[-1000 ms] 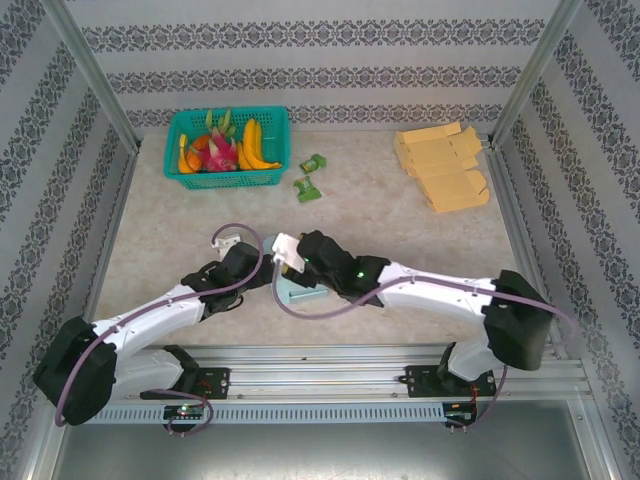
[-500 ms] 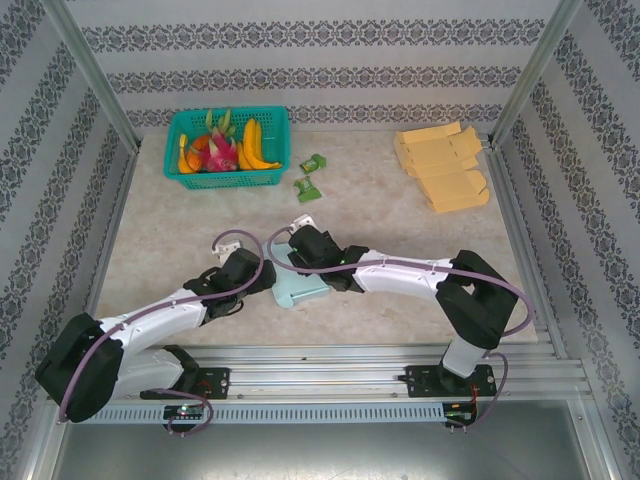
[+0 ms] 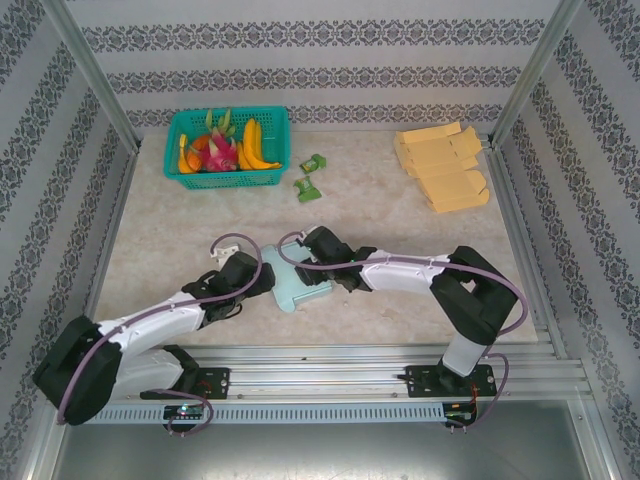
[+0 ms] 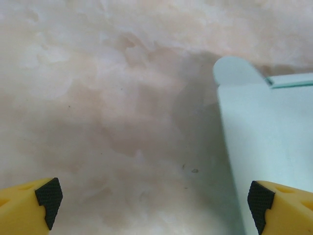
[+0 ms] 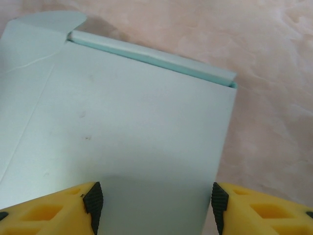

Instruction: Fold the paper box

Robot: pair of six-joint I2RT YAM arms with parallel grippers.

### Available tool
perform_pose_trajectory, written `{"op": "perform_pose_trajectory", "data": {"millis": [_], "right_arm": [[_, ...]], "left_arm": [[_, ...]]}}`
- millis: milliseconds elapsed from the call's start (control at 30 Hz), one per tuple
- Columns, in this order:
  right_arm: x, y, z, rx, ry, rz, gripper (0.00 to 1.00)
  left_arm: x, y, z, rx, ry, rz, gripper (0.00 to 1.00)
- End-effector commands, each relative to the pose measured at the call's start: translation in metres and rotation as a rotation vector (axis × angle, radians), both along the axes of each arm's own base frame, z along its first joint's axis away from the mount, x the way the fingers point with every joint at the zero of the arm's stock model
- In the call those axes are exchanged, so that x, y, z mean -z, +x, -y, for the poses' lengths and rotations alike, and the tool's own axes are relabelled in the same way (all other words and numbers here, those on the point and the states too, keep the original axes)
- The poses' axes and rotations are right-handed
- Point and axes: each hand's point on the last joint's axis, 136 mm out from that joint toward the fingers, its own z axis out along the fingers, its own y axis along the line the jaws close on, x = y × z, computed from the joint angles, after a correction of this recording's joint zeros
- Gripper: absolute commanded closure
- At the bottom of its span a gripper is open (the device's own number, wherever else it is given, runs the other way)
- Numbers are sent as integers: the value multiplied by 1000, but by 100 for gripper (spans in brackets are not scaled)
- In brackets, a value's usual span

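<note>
Pale green paper box (image 3: 300, 285), flattened, lying on the table (image 3: 420, 230) near its front edge; rounded flap (image 4: 234, 71) at one corner.

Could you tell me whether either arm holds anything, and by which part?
Left fingers stand open, empty. Right fingers sit over the flat pale-blue paper box; a grip cannot be told.

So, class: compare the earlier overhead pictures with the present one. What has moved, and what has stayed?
The right arm swung its elbow inward, and the right pincer slid slightly right over the pale blue paper box, uncovering more of it. Nothing was gripped or released. The left pincer barely moved, open beside the box. The fruit basket, tan boxes and green packets stayed put.
</note>
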Motion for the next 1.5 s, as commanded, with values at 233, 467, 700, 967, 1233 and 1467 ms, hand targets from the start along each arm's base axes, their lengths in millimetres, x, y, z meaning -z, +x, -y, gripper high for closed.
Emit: {"op": "perform_pose_trajectory", "data": {"millis": [233,467,700,967,1233,1467], "right_arm": [[24,-56,-7,-444,-22,-158,42],[14,-51,-11,-537,54,-163,43],[5,-34,-7,-515,65,-135,43],[-34,9,16,-176,42,5,41],[-54,-11,61,276,122,1,40],[-48,-51,66,479,262,-56,38]], "left_arm": [[-46,17,-2,27,12,97,0],[-19,39,31,151,-77,23,13],[-4,46,50,224,-94,-6,15],[19,40,40,163,-80,-63,21],[31,34,33,91,-99,-70,22],[33,27,36,49,-80,-59,22]]}}
